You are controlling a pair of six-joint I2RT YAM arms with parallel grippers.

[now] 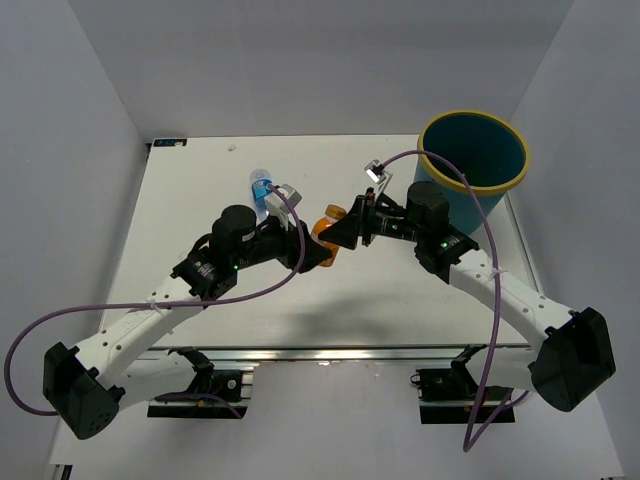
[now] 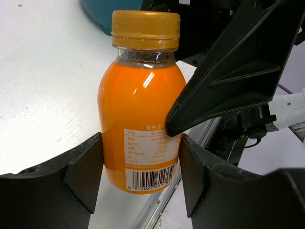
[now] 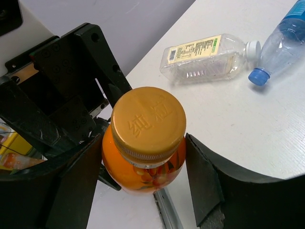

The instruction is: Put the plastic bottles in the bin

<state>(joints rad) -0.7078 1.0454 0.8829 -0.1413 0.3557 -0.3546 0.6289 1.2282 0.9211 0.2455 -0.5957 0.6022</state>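
3 bottles in view, 1 bin. Orange bottle point(image 2: 138, 109) sits between the arms, pinched low by the left claw point(image 2: 141, 160). Right claw point(image 3: 143, 148) straddles its cap end; can't tell if it's gripping. Clear labelled bottle point(image 3: 205, 57) and blue-capped bottle point(image 3: 281, 43) lie on the surface point(image 1: 200, 200). Bin point(image 1: 478, 150) is at the far-right corner.

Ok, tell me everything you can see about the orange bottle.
The orange bottle is small clear plastic, full of orange drink, with a closed gold screw cap embossed with characters and a printed label with a barcode low down. Between the two arms, the left pincer grips its lower body on both sides; the right pincer's fingers flank it, one tip touching its side.
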